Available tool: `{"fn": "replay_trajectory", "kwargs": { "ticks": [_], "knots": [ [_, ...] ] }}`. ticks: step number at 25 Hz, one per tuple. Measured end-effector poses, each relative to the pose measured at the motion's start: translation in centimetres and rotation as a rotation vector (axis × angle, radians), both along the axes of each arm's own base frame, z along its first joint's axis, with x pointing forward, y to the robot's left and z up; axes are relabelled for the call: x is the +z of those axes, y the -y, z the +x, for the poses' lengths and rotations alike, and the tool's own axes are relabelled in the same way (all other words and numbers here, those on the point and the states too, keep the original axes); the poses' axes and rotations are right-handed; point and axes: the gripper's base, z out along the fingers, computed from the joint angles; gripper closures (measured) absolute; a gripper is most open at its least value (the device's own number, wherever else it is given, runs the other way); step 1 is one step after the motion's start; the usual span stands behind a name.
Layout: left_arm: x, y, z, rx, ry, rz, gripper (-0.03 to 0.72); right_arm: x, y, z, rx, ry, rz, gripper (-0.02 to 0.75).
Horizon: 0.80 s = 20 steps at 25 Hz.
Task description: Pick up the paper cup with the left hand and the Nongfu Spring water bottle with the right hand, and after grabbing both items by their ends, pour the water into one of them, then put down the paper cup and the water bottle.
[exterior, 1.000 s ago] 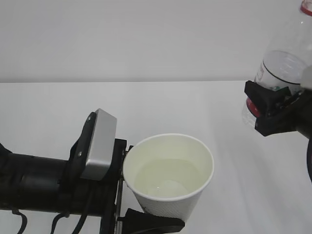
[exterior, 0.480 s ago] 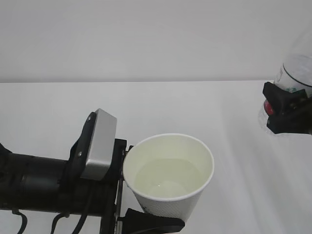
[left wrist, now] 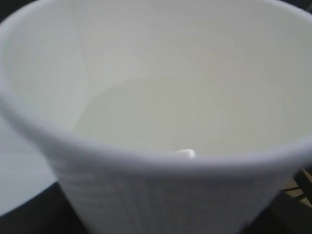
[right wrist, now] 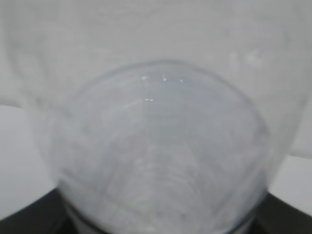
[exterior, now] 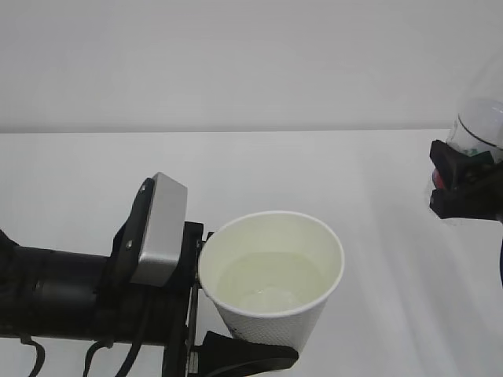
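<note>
The white paper cup (exterior: 271, 267) stands upright off the table, and my left gripper (exterior: 253, 330) is shut on its lower part, one black finger (exterior: 244, 357) showing under it. Clear water (exterior: 267, 287) lies in the cup's bottom. In the left wrist view the paper cup (left wrist: 146, 195) fills the frame, with the water (left wrist: 146, 112) inside it. At the far right edge my right gripper (exterior: 444, 181) is shut on the Nongfu Spring water bottle (exterior: 481, 118), its red label peeking between the jaws. The clear bottle (right wrist: 161, 146) fills the right wrist view.
The white table (exterior: 94, 165) runs back to a pale wall (exterior: 236, 55). My left arm with its grey plate (exterior: 157, 232) lies across the lower left of the exterior view.
My right gripper has carried the bottle to the right and slightly down, away from the cup, until it is partly out of frame. The cup and left arm have stayed still.
</note>
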Motion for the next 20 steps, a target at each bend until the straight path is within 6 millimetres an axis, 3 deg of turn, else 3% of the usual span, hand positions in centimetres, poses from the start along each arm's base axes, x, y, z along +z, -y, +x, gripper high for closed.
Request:
{"fn": "replay_trajectory", "kwargs": {
  "ticks": [20],
  "knots": [
    [0.0, 0.0, 0.1, 0.011, -0.004, -0.005, 0.145, -2.7, -1.4, 5.6, -0.011, -0.029, -0.012, 0.293]
  ]
}}
